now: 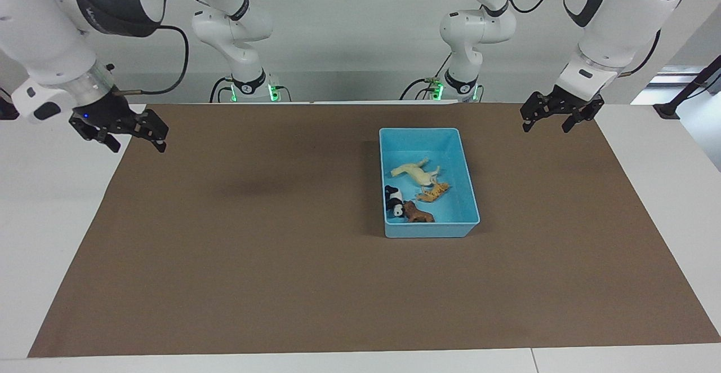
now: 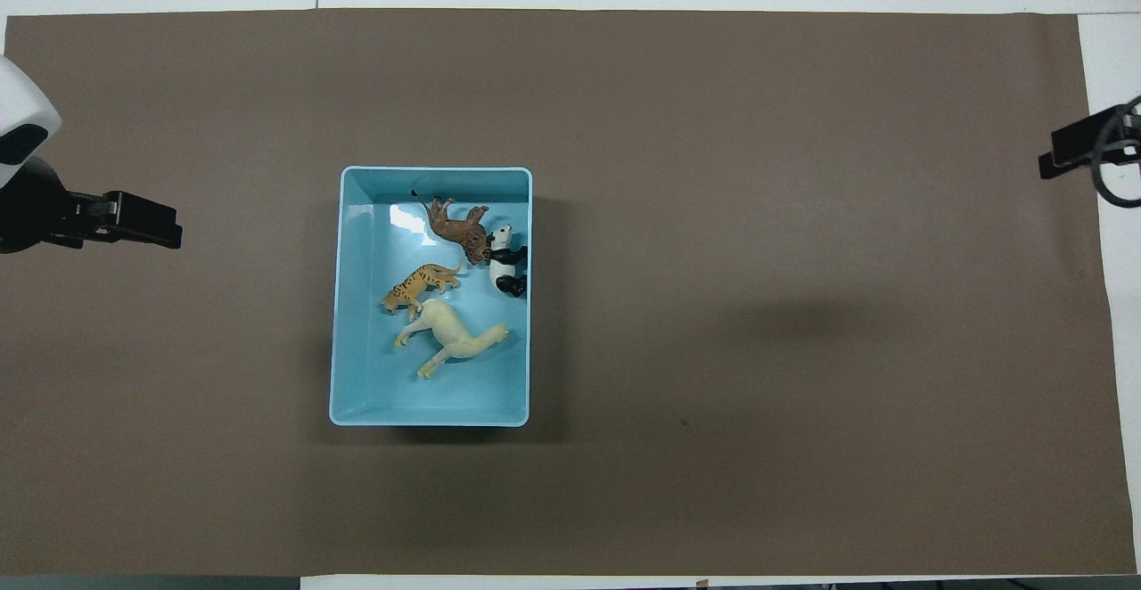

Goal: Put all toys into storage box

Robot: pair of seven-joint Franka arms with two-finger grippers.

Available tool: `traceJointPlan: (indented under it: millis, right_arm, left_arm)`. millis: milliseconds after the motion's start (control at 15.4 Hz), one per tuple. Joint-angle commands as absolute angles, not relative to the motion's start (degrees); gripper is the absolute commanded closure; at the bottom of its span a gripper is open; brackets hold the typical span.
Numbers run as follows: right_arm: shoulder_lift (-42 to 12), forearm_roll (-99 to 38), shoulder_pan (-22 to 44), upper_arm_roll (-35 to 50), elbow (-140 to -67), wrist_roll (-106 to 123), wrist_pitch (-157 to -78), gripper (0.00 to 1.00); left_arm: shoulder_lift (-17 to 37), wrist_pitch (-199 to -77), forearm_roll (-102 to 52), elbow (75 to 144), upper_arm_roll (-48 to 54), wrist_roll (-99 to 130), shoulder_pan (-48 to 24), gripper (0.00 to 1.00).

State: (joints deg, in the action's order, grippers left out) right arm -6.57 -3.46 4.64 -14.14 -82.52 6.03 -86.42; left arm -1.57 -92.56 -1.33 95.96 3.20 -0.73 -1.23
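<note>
The light blue storage box (image 1: 431, 230) stands on the brown mat, toward the left arm's end; it also shows in the overhead view (image 2: 367, 385). All four toys lie inside it: the cream-white horse (image 1: 414, 173) (image 2: 455, 340), the orange tiger (image 1: 434, 192) (image 2: 419, 285), the panda (image 1: 394, 200) (image 2: 506, 262) and the brown lion (image 1: 418, 213) (image 2: 456, 226). My left gripper (image 1: 546, 127) (image 2: 151, 226) is open and empty, raised over the mat's edge at its own end. My right gripper (image 1: 138, 146) (image 2: 1074, 151) is open and empty, raised over the mat's edge at its end.
A brown mat (image 1: 253, 249) covers most of the white table (image 1: 50, 221). Nothing but the box stands on it. The arm bases (image 1: 248, 83) stand at the table's robot end.
</note>
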Motion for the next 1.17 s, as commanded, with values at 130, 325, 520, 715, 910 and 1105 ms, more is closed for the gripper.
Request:
traceJointPlan:
  millis: [130,325,520,715,910,1105]
  right_arm:
    - [6.0,0.2,-2.3,-5.7,-95.9,7.0,-87.7,0.00]
    - [5.9,1.0,-4.0,-4.2,-94.0,7.9,-87.0,0.00]
    - [4.4,3.3,-4.0,-4.1,-90.1,8.4,-86.2,0.00]
    - [4.1,3.2,-3.9,-4.2,-89.4,8.4,-84.6,0.00]
    - [4.3,3.0,-4.0,-4.2,-90.0,8.2,-84.3,0.00]
    - [4.3,1.8,-4.0,-4.2,-90.0,7.9,-83.6,0.00]
  left_arm:
    - [-2.0,-90.7,-1.8,96.6,3.1,-1.6,-1.2,0.00]
    - [-2.1,-90.6,-1.3,96.8,3.2,-1.6,-1.2,0.00]
    - [-2.1,-90.7,-1.2,96.9,3.2,-1.6,-1.2,0.00]
    - [-2.2,-90.9,-1.3,96.9,3.2,-1.8,-1.2,0.00]
    - [-2.5,-91.5,-1.3,97.8,3.3,-1.9,-1.2,0.00]
    - [-2.6,-91.7,-1.3,97.8,3.3,-1.7,-1.1,0.00]
